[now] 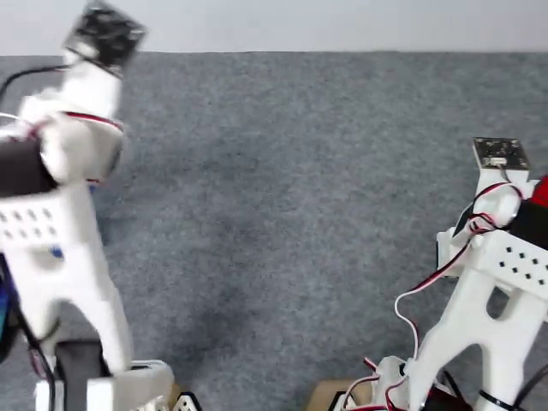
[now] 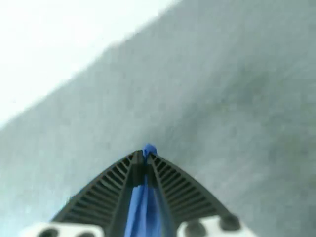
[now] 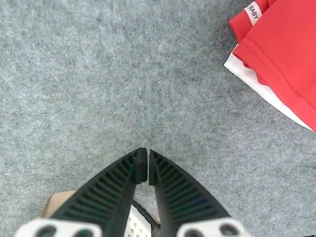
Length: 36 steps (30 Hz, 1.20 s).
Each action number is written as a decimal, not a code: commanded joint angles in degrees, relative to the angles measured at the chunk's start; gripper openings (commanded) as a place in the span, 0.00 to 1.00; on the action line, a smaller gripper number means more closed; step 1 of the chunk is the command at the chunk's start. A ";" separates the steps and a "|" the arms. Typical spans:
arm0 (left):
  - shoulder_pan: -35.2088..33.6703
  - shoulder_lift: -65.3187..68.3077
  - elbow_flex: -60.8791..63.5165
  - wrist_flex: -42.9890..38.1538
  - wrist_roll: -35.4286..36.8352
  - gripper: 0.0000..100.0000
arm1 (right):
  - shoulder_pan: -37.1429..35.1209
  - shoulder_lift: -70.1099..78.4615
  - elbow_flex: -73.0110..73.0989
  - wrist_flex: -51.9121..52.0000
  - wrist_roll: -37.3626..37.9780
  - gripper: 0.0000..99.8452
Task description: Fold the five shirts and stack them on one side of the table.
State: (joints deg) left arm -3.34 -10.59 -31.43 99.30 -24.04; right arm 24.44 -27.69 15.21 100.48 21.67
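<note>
My left gripper (image 2: pixel 146 154) is shut on a blue shirt (image 2: pixel 142 207); a strip of blue cloth runs between its black fingers, held above the grey table. In the high view that arm (image 1: pixel 68 171) stands raised at the left, with a bit of blue cloth (image 1: pixel 3 300) at the picture's edge. My right gripper (image 3: pixel 147 154) is shut with nothing in it, low over bare carpet. Close beside it lies a red shirt (image 3: pixel 281 49) on top of a white shirt (image 3: pixel 256 81). The red shirt (image 1: pixel 539 190) also peeks in at the right edge behind the right arm.
The grey carpeted table (image 1: pixel 291 188) stretches between the two arms up to a white wall (image 1: pixel 342 21) at the back. A brown block (image 3: pixel 54 205) and the arm's base sit under the right gripper.
</note>
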 commanded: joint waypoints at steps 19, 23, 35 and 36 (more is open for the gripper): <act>19.08 -8.35 -8.92 -8.09 6.86 0.00 | -5.14 -2.51 3.69 2.42 0.44 0.01; 10.99 -8.35 1.98 -4.92 6.51 0.00 | -16.22 -1.89 3.69 2.33 -0.26 0.01; -14.15 -8.44 38.02 -15.30 -4.04 0.00 | -44.09 1.27 3.60 -6.55 -3.08 0.01; -16.00 -8.44 40.13 -16.97 -4.66 0.00 | -45.23 2.86 3.52 -6.64 -3.08 0.02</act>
State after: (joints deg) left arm -13.89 -17.54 4.18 87.16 -26.42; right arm -17.23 -26.81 19.52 95.38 19.12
